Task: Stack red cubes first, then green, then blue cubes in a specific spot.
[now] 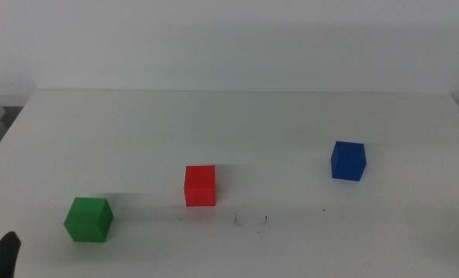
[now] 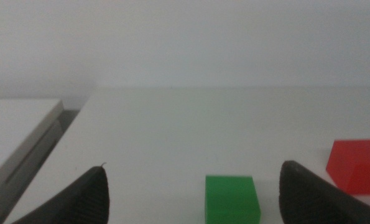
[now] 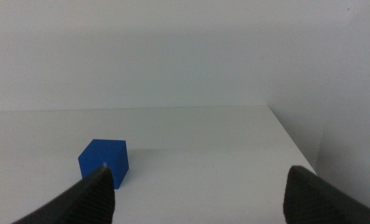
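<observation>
red cube (image 1: pixel 200 185) sits alone near the middle of the white table (image 1: pixel 244 123), nothing stacked on it — the task, by the look of things, has not begun. reading from the left of the middle view: a dark tip of the left gripper (image 1: pixel 4 255) shows at the bottom corner, low and near the table's front edge; the green cube (image 1: pixel 89 219) rests just ahead of it; the red cube stands a little further right and back; a few tiny dark scuff specks (image 1: pixel 249 221) mark the bare patch just right of and in front of the red cube, likely the stacking spot; the blue cube (image 1: pixel 348 161) lies well apart on the right. all three cubes are separate and flat on the surface. the left wrist view shows the left gripper's jaws spread wide and empty, with the green cube between them and ahead. the right gripper (image 3: pixel 197 190) is out of the middle view; its own camera shows its jaws wide and empty too, the blue cube ahead near one jaw. three placements remain — red first, then green, then blue.
</observation>
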